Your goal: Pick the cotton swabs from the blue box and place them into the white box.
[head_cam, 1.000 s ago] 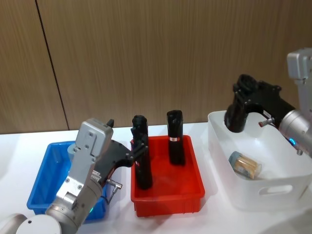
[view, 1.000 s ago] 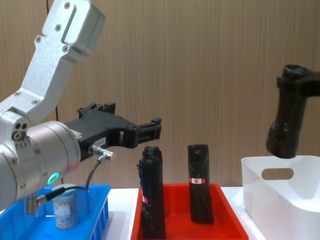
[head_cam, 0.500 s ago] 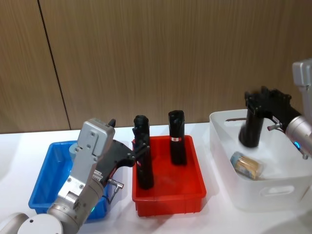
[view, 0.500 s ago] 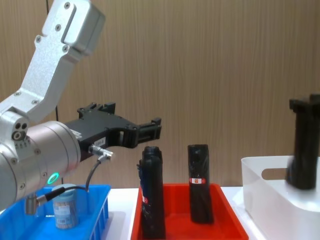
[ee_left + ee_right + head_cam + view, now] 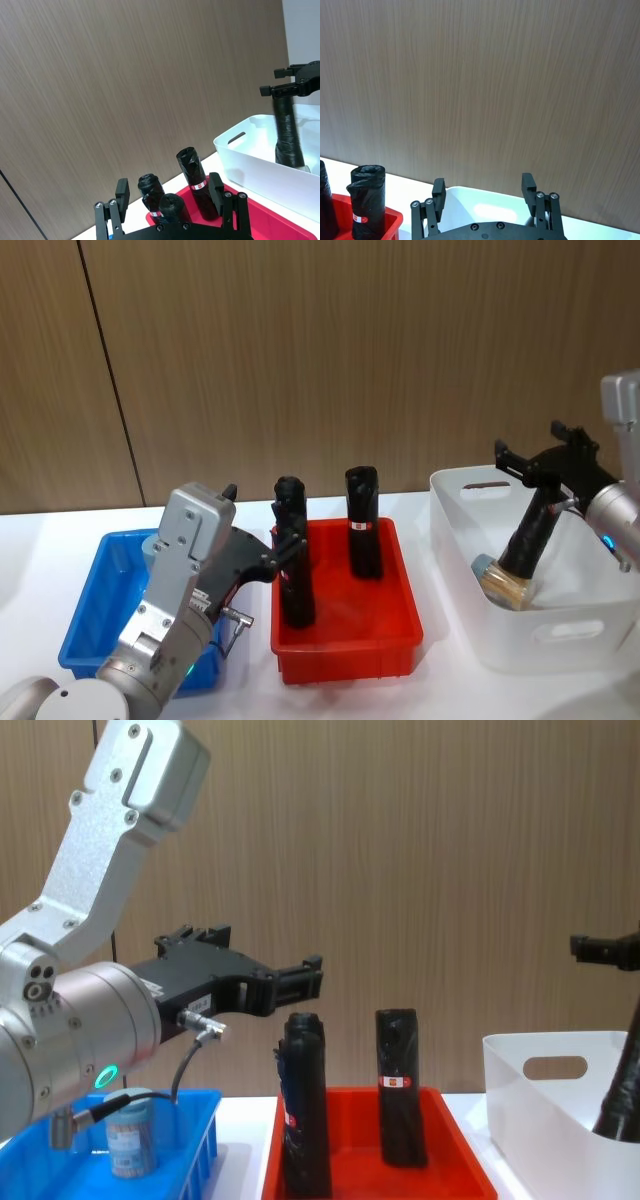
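Lower left of the chest view: one cotton swabs jar (image 5: 130, 1145) stands upright, long axis vertical, in the blue box (image 5: 203, 1112). It sits below and behind the left gripper (image 5: 300, 978), whose fingers are spread, pointing at the red bin (image 5: 345, 640). Left arm is nearer. The right gripper (image 5: 532, 452) hangs spread over the white box (image 5: 455, 480), which holds a second jar (image 5: 500, 580) and a leaning black roll (image 5: 525, 535).

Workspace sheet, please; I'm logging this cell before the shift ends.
Surface: white table.
Job's things: upright jar in blue box; lying jar in white box.
Clutter: red bin holding black rolls.
Grippers: left gripper open, near the rolls; right gripper open, over the white box.
Cables: loop under left gripper.
Surroundings: wood wall.
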### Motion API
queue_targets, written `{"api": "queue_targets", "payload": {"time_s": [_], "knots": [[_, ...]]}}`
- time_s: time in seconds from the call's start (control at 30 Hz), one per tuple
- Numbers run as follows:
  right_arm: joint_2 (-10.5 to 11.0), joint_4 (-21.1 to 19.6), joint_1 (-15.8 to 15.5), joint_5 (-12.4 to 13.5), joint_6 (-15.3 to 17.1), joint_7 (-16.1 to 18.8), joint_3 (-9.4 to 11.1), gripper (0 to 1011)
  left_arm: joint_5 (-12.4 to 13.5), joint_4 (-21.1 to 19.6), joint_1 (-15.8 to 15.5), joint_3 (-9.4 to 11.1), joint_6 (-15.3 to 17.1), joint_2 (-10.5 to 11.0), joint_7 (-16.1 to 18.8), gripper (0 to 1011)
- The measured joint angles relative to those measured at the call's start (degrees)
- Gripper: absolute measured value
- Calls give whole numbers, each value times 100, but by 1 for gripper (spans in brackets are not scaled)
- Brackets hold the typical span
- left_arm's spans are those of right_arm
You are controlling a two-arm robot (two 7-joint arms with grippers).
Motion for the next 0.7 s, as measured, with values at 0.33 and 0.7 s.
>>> {"api": "queue_targets", "payload": {"time_s": [0.33, 0.7], "knots": [[14, -80, -67, 27, -23, -9, 8, 1002, 0, 0, 0, 0, 0, 0, 0, 1004], [20, -118, -101, 46, -35, -11, 15, 1002, 0, 0, 0, 0, 0, 0, 0, 1004]]}}
